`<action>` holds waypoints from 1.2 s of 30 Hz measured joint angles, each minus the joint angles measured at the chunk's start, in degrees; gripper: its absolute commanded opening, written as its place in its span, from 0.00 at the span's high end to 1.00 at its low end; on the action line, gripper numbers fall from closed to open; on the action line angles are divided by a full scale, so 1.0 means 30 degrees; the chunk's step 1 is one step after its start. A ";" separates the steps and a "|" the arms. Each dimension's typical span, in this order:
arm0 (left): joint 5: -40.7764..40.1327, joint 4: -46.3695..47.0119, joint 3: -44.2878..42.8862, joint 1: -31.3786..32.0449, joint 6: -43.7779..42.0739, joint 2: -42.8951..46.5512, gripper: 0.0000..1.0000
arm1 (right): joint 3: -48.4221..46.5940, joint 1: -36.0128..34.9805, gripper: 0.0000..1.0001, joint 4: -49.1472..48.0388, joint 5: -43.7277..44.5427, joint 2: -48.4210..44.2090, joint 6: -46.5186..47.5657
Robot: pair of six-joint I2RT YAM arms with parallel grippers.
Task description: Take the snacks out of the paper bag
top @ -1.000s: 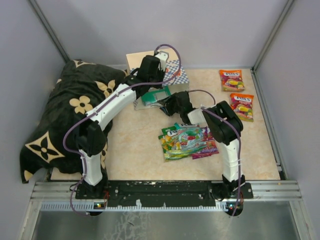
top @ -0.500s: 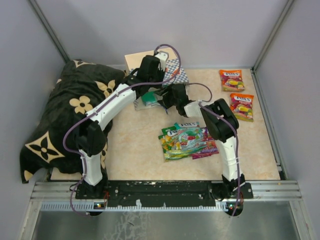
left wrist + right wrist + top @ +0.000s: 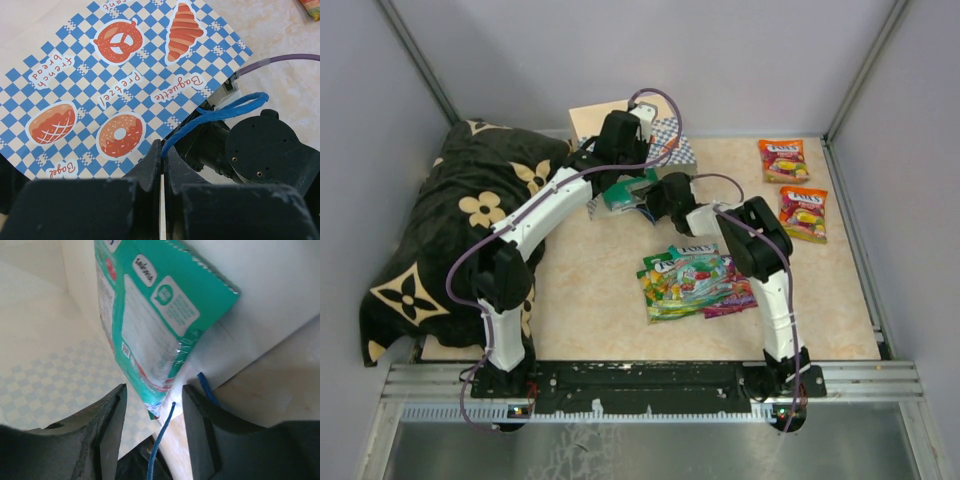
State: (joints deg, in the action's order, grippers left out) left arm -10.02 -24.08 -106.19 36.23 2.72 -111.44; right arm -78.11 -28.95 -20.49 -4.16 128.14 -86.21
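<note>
Our right gripper (image 3: 154,396) stands spread at the mouth of the paper bag (image 3: 100,75), far centre, with a teal packet (image 3: 150,315) just ahead. Our left gripper (image 3: 162,162) pinches the cord handle (image 3: 220,112). Closing now could snag the loose cord (image 3: 161,437), or nip only the packet's corner and lose it.

Beige table (image 3: 590,290), flowered black cushion (image 3: 450,230) at left, paper bag (image 3: 592,121), packet pile (image 3: 690,285), two orange packets (image 3: 783,160)

Left arm (image 3: 535,215) stretched far, wrist tipped down, left gripper (image 3: 162,150) pinched tight on the cord of the paper bag (image 3: 100,75). Right arm (image 3: 760,250) bent, forearm reaching far-left, right gripper (image 3: 152,395) fingers spread apart.
</note>
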 measured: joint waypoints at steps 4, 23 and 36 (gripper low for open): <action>0.0000 0.0000 0.0000 0.0000 0.0000 -0.0007 1.00 | 0.0029 0.0000 0.79 -0.0823 0.0277 0.0466 -0.0452; -0.0262 -0.0182 -0.0007 -0.0153 -0.0066 -0.0007 1.00 | 0.2637 0.0029 1.00 -0.1756 0.2193 -0.1450 0.2011; -0.1224 -0.0124 0.0022 -0.0969 -0.0058 -0.0007 1.00 | 0.7541 0.0029 1.00 0.0925 0.0444 -1.4047 0.8116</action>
State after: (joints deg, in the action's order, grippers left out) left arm -13.69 -24.45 -106.13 33.32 2.55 -111.46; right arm -55.48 -28.86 -17.72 -2.83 86.00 -61.87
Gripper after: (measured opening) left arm 0.012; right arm 0.005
